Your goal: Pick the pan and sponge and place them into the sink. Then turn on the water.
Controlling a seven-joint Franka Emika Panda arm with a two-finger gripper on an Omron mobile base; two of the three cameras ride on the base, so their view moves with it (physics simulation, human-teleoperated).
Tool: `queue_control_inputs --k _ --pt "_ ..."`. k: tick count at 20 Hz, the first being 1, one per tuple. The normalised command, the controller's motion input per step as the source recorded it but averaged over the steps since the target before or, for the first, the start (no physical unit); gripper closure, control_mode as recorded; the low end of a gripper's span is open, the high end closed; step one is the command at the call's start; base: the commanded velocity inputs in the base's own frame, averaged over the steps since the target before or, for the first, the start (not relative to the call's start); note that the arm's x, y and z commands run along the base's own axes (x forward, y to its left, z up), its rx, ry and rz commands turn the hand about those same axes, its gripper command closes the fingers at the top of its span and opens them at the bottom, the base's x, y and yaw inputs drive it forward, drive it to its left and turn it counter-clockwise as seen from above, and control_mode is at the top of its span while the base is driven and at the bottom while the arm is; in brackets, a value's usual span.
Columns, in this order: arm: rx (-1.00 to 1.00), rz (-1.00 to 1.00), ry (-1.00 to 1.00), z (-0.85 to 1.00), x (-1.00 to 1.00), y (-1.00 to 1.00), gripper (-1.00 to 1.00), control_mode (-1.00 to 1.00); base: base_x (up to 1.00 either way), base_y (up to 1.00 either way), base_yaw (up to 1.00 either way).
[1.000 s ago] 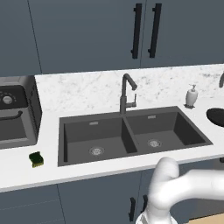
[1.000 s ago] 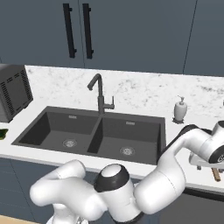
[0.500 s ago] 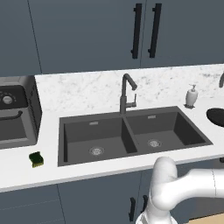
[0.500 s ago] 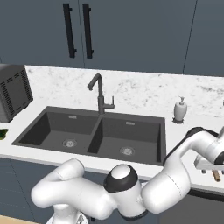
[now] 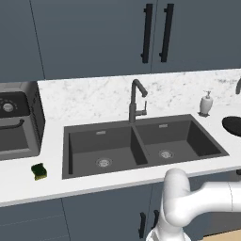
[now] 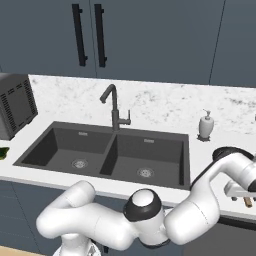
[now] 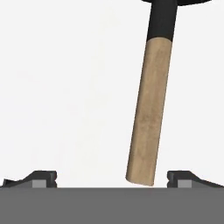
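The pan's (image 7: 162, 17) straight handle runs down the hand view from its black neck to a tan tip (image 7: 148, 122). My gripper (image 7: 111, 183) is open above it, and the tip lies between the fingertips (image 7: 181, 177), nearer the right one. In the right base view the gripper (image 6: 244, 196) hangs over the counter right of the sink (image 6: 107, 155), with the tan tip (image 6: 247, 202) just below it. The pan's black rim (image 5: 233, 124) shows at the right edge of the left base view. The sponge (image 5: 39, 171) lies on the counter left of the sink (image 5: 136, 147). No water runs from the faucet (image 5: 135, 101).
A white soap dispenser (image 5: 205, 103) stands behind the sink's right corner, close to the pan. A dark boxy appliance with a dial (image 5: 16, 124) sits at the far left. Dark cabinets with black handles rise above the marble backsplash.
The hand has dropped lower toward the pan's handle at the right of the sink, and the forearm has swung with it. Sponge, pan and faucet have not moved.
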Motion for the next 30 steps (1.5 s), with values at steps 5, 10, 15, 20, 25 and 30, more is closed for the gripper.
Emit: queue_control_inputs --k 5,10,15,20,25,30 --pt "0.07 0.0 -0.09 -0.05 0.07 0.0 -1.0 -1.0 0.0 0.0 0.0" --pt "0.07 0.0 -0.1 -0.03 0.11 0.0 -1.0 -1.0 0.0 0.0 0.0" --pt "0.07 0.01 -0.14 -0.13 0.08 0.0 -1.0 -1.0 0.0 0.0 0.0" --pt "0.05 0.02 -0.11 -0.12 0.17 -0.01 -1.0 -1.0 0.0 0.0 0.0" --pt "0.03 0.02 -0.01 0.0 0.3 -0.17 -1.0 -1.0 0.0 0.0 0.0" --pt "0.04 0.01 0.0 -0.07 0.28 -0.23 -1.0 -1.0 0.0 0.0 0.0"
